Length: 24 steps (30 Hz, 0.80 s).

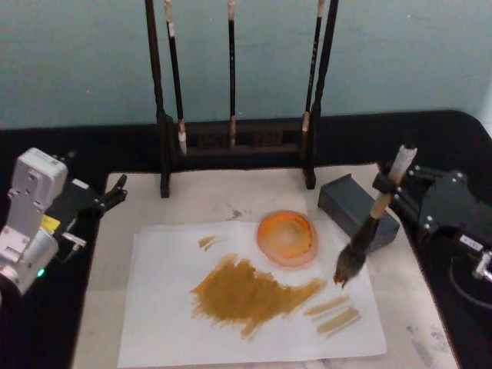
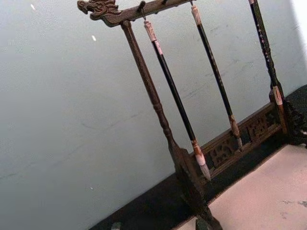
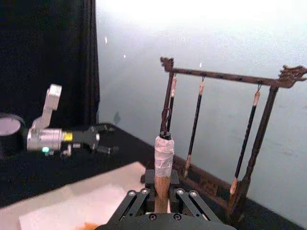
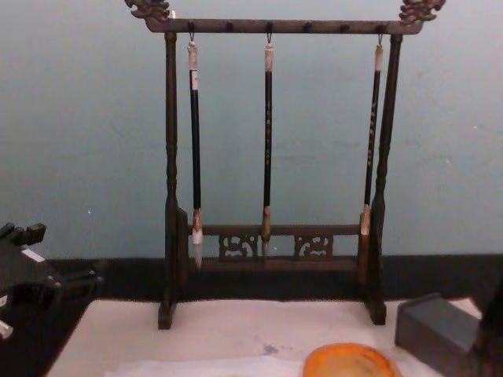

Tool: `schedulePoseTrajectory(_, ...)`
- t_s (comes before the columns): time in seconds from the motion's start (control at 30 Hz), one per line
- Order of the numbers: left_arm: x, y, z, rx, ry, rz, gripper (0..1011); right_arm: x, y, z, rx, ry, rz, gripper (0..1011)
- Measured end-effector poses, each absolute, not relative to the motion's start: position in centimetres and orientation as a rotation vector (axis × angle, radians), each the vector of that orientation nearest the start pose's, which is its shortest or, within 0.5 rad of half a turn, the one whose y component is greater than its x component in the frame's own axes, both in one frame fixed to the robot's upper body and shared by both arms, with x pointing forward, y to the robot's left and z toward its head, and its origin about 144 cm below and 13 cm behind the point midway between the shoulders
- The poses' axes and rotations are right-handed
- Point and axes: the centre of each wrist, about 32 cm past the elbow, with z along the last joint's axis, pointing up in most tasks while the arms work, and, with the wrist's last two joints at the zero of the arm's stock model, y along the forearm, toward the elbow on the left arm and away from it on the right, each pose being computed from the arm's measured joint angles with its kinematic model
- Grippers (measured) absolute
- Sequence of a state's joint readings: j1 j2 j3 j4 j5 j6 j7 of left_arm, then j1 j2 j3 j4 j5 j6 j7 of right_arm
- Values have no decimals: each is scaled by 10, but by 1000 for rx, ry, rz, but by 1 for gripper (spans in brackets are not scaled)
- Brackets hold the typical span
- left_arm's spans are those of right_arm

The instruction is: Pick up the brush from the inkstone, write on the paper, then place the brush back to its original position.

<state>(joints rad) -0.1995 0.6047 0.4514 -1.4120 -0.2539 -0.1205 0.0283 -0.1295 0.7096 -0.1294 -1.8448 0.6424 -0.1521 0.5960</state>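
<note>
I'd say roughly two thirds through. The paper (image 1: 169,307) already carries a big ochre patch plus a few short strokes, so the writing looks mostly done. What's left is getting the brush (image 1: 375,214) back on the inkstone (image 1: 350,201).

The right tool (image 1: 390,187) is clamped on the handle. The bristles are low over the paper's right edge, at 4 o'clock from the orange dish (image 1: 287,237), and the inkstone is at its 2 o'clock. The left tool (image 1: 115,194) sits parked at the mat's (image 1: 207,204) 9 o'clock, and it's open.

Count: one table (image 1: 430,131), one mat, one paper, one brush rack (image 1: 231,142), one inkstone, one orange dish, one thick brush, three thin brushes (image 1: 231,69).
</note>
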Motion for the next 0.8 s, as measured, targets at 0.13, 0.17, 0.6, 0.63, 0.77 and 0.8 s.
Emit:
schedulePoseTrajectory(0.13, 489, 310, 1140, 304, -285, 1248, 1010, 426, -332, 1215, 103, -139, -705, 158)
schedulePoseTrajectory(0.17, 489, 310, 1140, 304, -285, 1248, 1010, 430, -331, 1214, 127, -135, -712, 158)
schedulePoseTrajectory(0.6, 489, 310, 1140, 304, -285, 1248, 1010, 465, -316, 1208, 310, -55, -770, 158)
schedulePoseTrajectory(0.63, 489, 310, 1140, 304, -285, 1248, 1010, 468, -315, 1207, 327, -37, -776, 156)
schedulePoseTrajectory(0.77, 489, 310, 1140, 304, -285, 1248, 1010, 477, -311, 1204, 392, 36, -794, 158)
schedulePoseTrajectory(0.8, 489, 310, 1140, 304, -285, 1248, 1010, 478, -310, 1204, 405, 51, -797, 158)
